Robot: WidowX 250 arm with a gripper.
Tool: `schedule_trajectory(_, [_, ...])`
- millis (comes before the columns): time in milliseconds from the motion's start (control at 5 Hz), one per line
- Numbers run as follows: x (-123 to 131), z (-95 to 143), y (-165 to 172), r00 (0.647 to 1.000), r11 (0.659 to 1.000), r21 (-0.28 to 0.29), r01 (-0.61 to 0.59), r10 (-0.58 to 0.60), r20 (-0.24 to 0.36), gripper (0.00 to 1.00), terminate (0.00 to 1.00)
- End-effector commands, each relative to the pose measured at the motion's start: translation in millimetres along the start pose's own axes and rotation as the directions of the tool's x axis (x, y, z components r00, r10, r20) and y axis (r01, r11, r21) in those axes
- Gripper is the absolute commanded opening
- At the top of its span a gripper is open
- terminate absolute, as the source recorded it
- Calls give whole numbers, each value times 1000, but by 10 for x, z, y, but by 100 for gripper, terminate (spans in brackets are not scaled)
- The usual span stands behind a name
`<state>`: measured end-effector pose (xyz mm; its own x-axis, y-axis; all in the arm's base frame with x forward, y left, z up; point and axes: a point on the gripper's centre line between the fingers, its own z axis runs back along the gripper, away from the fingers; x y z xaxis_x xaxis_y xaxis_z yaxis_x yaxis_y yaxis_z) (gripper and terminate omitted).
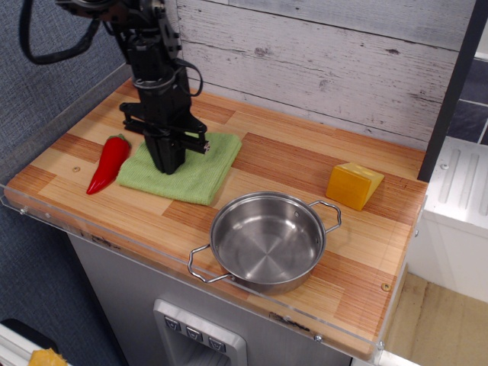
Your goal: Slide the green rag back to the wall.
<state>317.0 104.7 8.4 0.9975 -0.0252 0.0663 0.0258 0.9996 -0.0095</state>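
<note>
Your gripper sits directly on the green rag, mid-left of desk; jaws look clenched, tips pressing cloth. The wall lies straight beyond, w/ bare desk between rag's far edge & back edge.
</note>
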Motion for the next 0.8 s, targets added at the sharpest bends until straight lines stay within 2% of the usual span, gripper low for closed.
schedule_trajectory(0, [178,8,-338,996,997,-11,82,-81,32,0,0])
schedule_trajectory(200, [291,30,-528,992,993,-17,120,-120,38,0,0])
schedule_trajectory(400, [416,43,-663,990,991,8,135,-135,48,0,0])
schedule_trajectory(600, [564,87,-682,989,996,32,80,-84,118,0,0])
